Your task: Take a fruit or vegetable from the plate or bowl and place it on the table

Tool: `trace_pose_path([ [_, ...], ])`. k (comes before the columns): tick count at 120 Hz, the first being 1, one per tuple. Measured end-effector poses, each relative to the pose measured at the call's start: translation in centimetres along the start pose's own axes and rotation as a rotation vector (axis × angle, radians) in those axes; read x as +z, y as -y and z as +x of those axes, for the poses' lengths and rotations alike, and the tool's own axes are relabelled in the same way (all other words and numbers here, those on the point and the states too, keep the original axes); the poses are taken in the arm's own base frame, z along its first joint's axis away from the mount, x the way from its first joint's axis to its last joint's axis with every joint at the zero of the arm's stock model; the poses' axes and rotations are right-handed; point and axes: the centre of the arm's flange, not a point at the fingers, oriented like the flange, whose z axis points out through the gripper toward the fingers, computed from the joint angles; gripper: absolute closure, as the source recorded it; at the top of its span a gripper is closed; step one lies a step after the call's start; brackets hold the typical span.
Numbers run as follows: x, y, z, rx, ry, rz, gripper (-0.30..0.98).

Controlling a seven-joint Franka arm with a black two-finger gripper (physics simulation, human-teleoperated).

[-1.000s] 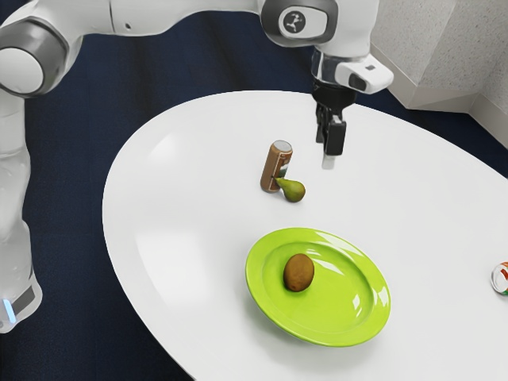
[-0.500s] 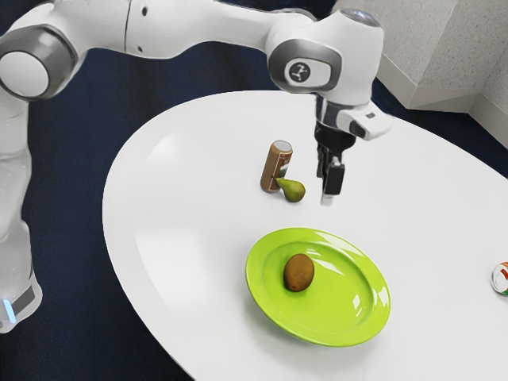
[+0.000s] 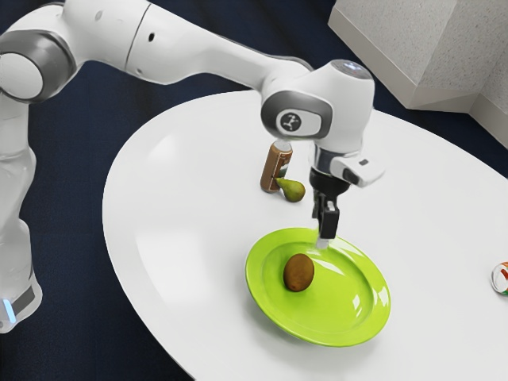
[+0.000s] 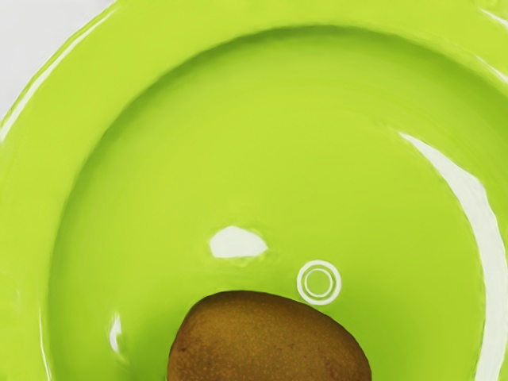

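Note:
In the exterior view my gripper [image 3: 323,242] points down over the far part of the green plate [image 3: 341,305], to the exterior view's right of the brown kiwi [image 3: 298,273] and a little behind it. The kiwi rests on the plate's inner surface, apart from the gripper. In the wrist view the kiwi [image 4: 270,341] lies at the lower edge, partly cut off, on the shiny plate [image 4: 238,159]. Whether the gripper is open or shut cannot be made out.
Behind the plate, a green pear [image 3: 292,190] lies beside an upright brown can [image 3: 273,168] on the white table [image 3: 182,214]. Another can [image 3: 501,279] stands at the exterior view's right edge.
My hand has come down and toward the plate, from above the table behind it to over its far part. The kiwi, plate, pear and cans have stayed put.

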Motion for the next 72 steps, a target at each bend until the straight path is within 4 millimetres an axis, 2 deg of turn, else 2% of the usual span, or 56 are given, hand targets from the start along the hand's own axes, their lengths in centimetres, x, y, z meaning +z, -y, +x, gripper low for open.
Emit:
trace_pose_path([
  [18,0.8,2.7,-0.1,-0.177,-0.002,0.001,0.0],
  [41,1.8,3.9,0.4,-0.4,-0.006,-0.033,0.0],
  [50,2.2,3.4,0.3,-0.456,-0.001,-0.044,0.0],
  [72,3.1,0.1,-1.1,-0.533,0.02,-0.055,0.0],
])
